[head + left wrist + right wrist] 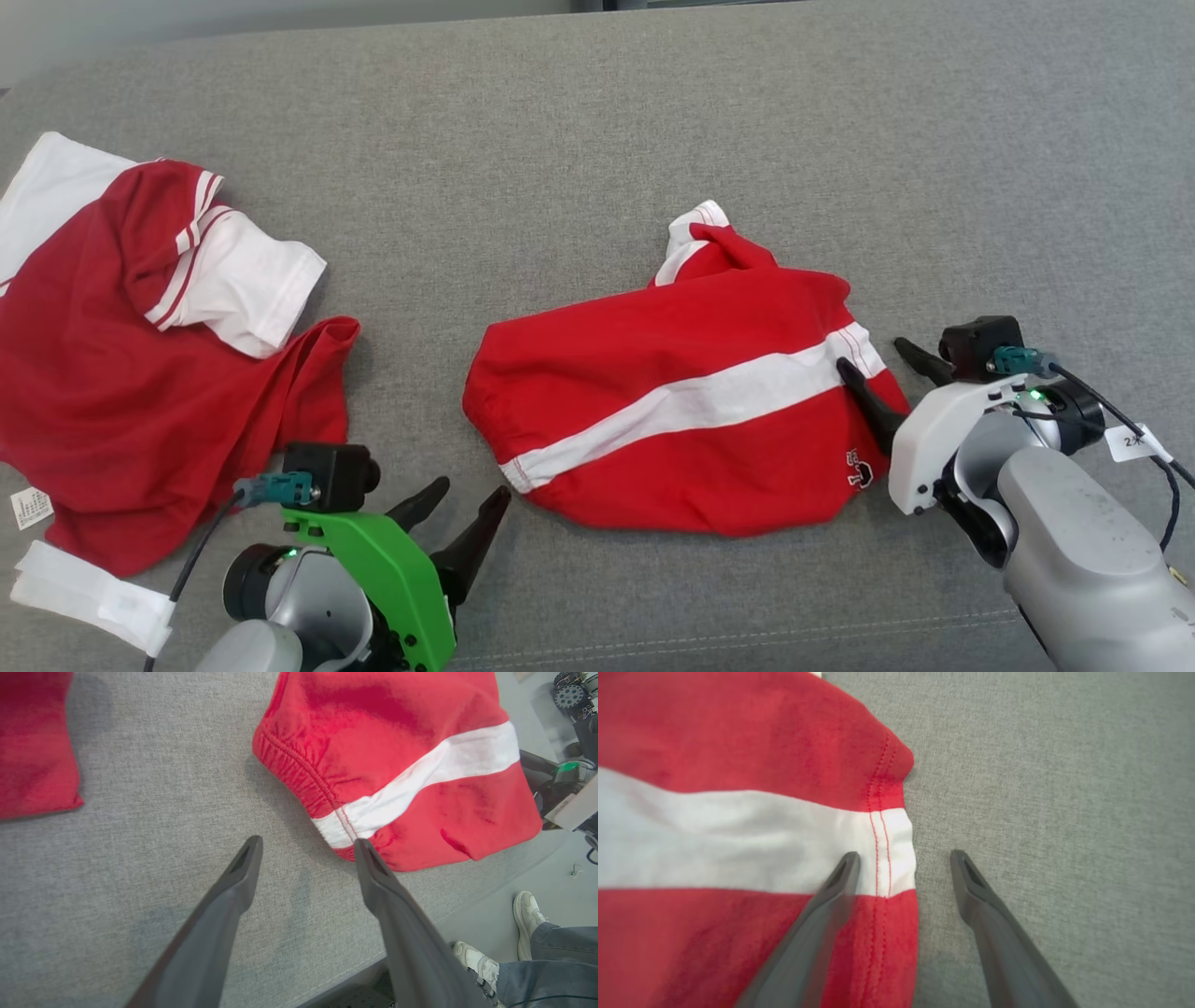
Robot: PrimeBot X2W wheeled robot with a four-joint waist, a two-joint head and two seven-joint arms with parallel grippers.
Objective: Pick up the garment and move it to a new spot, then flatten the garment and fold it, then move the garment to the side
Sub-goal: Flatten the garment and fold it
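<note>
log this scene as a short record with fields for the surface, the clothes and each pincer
surface: grey cloth surface
middle garment: red with a white band, lying between the pincers
second garment: red and white, crumpled at the robot's left
left pincer: open, empty, beside the middle garment's gathered end
right pincer: open, straddling the opposite hem at the white band
person's shoes: on the floor past the surface edge

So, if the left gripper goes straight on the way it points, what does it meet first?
Probably the middle garment: the left gripper, open, points at its hem beside the white stripe. How high it hangs is unclear.
</note>
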